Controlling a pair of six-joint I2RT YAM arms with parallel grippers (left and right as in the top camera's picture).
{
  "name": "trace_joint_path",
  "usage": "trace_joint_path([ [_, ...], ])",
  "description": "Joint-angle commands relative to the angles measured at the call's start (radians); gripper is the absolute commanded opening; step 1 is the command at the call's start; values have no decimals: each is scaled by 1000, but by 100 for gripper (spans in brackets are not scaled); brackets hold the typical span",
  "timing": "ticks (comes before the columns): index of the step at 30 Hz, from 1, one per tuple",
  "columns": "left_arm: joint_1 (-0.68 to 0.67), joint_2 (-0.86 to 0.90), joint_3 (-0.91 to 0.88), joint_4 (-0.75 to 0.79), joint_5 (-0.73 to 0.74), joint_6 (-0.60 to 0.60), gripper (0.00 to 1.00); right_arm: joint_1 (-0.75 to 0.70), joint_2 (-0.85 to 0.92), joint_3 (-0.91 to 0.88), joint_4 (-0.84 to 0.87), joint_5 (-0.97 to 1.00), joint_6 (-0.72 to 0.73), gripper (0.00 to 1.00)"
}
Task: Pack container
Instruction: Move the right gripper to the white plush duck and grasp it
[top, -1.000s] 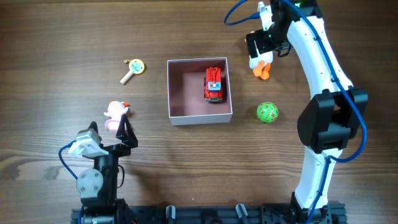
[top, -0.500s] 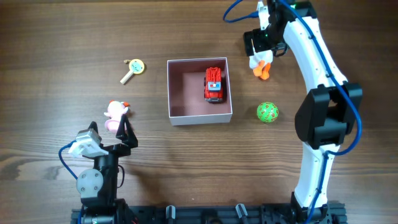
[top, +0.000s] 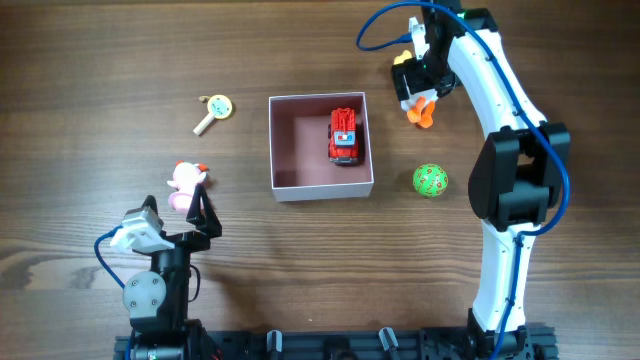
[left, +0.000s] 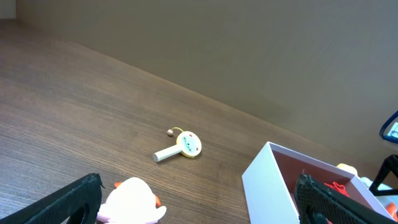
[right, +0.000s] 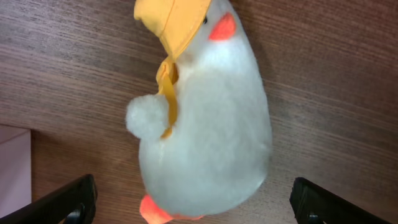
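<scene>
Overhead view: container (top: 320, 190) at centre of counter (top: 100, 60), red truck (top: 344, 135) inside. Thin-walled, probably light and flexible; best taken by a wall rim. Right end effector (right: 196, 208) released, poised over soft white duck (right: 205, 124). Left end effector (left: 199, 202) released, empty.

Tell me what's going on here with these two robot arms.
They're packing toys into the container; a red truck is already inside. The right gripper hovers over a white plush duck on the table, fingers open either side, not gripping. The left gripper sits open near a pink plush. A green ball and a rattle-like toy lie outside the container too.
</scene>
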Motion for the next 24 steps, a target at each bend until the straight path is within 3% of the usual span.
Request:
trace_joint_path([
  [1, 6, -3, -1, -8, 12, -8, 100, -4, 17, -2, 14, -1, -10, 100],
  [24, 6, -3, -1, -8, 12, -8, 100, -4, 81, -2, 73, 6, -2, 98],
])
